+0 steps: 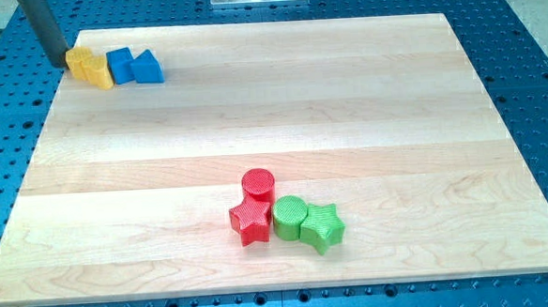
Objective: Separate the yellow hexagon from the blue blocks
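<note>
Two yellow blocks sit together at the board's top left corner. The left one [80,61] looks like the hexagon. The other yellow block [100,75] lies just to its lower right, and its shape is unclear. A blue cube [120,66] touches that second yellow block on its right. A blue triangle [146,67] touches the cube's right side. My tip [65,64] is at the board's left edge, against the left side of the yellow hexagon.
A red cylinder [258,184], a red star [250,222], a green cylinder [290,217] and a green star [322,227] cluster near the bottom middle of the wooden board [347,112]. A blue perforated table surrounds the board.
</note>
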{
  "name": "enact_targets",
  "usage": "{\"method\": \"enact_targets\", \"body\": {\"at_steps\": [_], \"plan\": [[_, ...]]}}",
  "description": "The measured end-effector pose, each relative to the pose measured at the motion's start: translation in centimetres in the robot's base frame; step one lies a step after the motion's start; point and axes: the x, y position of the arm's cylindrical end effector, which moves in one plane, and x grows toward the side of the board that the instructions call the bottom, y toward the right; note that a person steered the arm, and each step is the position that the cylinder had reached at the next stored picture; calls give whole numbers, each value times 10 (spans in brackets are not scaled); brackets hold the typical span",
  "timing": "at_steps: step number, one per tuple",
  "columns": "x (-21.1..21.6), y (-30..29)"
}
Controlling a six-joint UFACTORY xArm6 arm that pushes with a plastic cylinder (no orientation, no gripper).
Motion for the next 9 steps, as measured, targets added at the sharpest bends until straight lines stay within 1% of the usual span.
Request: {"method": "enact_targets", "body": {"at_steps": [1,2,4,5,6,7,8,9], "plan": [[26,49],[28,102],[5,76],[12,121],[35,176],[53,176],[9,174],[3,138]]}}
